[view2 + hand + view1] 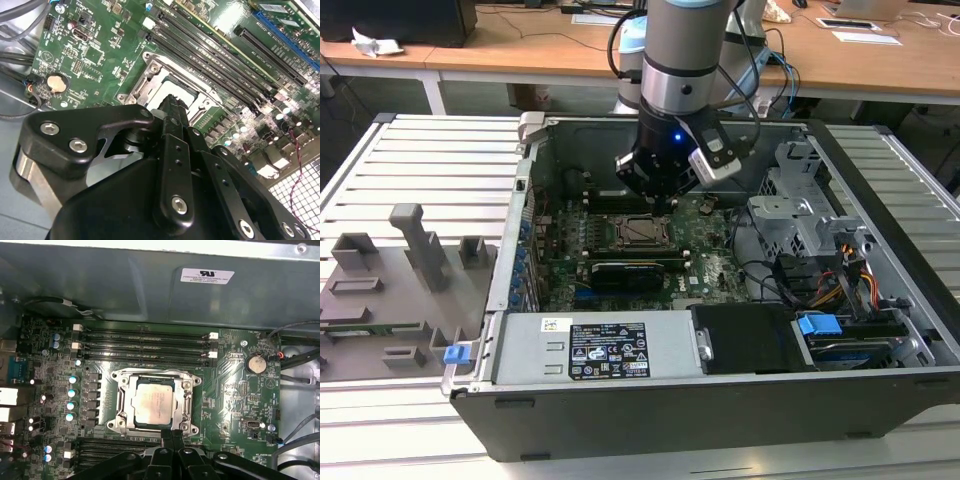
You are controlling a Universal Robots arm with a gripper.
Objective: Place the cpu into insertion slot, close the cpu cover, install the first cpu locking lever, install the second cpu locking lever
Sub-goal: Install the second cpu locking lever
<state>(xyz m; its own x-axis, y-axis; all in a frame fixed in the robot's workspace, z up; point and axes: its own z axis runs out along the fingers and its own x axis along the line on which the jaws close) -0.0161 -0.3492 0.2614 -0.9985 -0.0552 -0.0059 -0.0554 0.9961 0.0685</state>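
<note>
Gripper [172, 437] hung low over the motherboard [240, 390] inside the open computer case [880, 330], fingers pressed together with nothing held, tips just beside the insertion slot [155, 402], cpu [154, 401] seated within it, cpu cover [186, 401] closed around it.

Memory slots flank the insertion slot [155, 402].
</note>
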